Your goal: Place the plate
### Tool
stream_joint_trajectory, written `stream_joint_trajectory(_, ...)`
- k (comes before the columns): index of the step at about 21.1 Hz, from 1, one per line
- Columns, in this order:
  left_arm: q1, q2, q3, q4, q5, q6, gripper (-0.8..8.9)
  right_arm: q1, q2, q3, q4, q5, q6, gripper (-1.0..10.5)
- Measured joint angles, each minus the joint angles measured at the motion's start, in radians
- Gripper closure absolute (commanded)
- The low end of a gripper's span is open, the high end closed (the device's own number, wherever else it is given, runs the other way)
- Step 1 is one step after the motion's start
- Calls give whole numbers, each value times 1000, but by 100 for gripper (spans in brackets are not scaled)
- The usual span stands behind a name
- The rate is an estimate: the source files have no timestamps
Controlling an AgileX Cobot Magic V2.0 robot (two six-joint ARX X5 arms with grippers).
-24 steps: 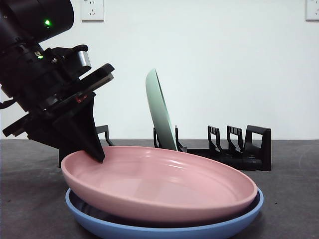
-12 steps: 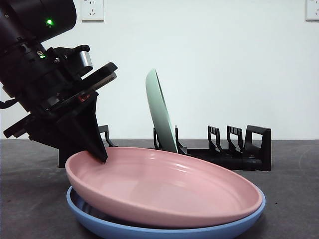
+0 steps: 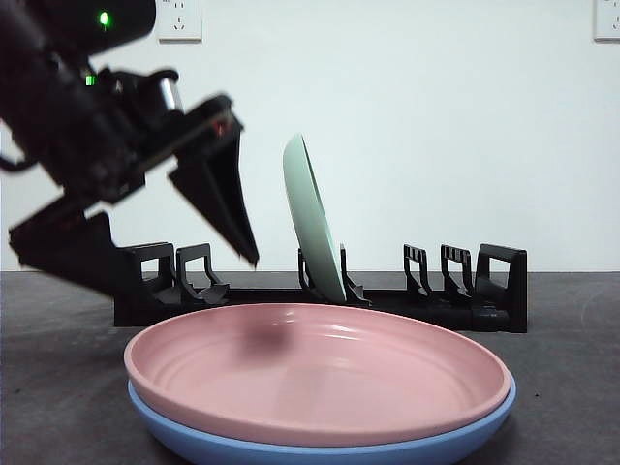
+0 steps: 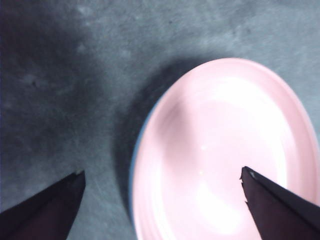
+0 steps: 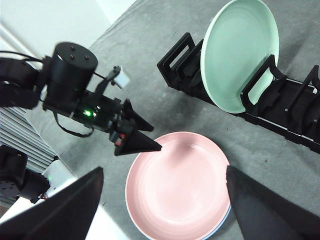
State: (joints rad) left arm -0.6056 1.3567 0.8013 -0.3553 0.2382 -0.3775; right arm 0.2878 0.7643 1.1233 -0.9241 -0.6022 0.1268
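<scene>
Front view: left tool (image 3: 165,254) gapes empty above pink plate (image 3: 320,373); right tool (image 5: 162,200) open; no writing.

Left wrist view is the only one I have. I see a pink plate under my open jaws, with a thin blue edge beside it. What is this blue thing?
Observer: It is a blue plate. The front view shows the pink plate lying nested in it.
Operator: Does the left gripper touch the pink plate?
Observer: No. The left gripper hangs above the plate's rim, and the front view shows a clear gap.
Operator: Where is the rack?
Observer: The right gripper waits high above, and its view shows the black rack on the table beyond the plates. A green plate stands upright in one slot.
</scene>
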Motion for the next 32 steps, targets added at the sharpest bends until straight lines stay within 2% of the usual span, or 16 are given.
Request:
stream_joint_trajectory(4, -1, -116, 74, -174, 0, 46, 310, 0, 0, 0, -1, 0, 0, 558)
stream_joint_trajectory(12, -1, -455, 178, -490, 0, 61, 309, 0, 0, 0, -1, 0, 5, 558)
stream_joint_trajectory(17, -1, -585, 345, -719, -4, 152, 311, 0, 5, 0, 2, 0, 81, 558)
stream_joint_trajectory(21, -1, -689, 417, -766, -5, 208, 311, 0, 73, 0, 8, -66, 165, 557)
stream_joint_trajectory(24, -1, -741, 423, -765, -6, 221, 311, 2, 132, 0, 55, -109, 198, 557)
stream_joint_trajectory(32, -1, -802, 423, -800, -7, 228, 313, 72, 336, 11, 293, -159, 307, 555)
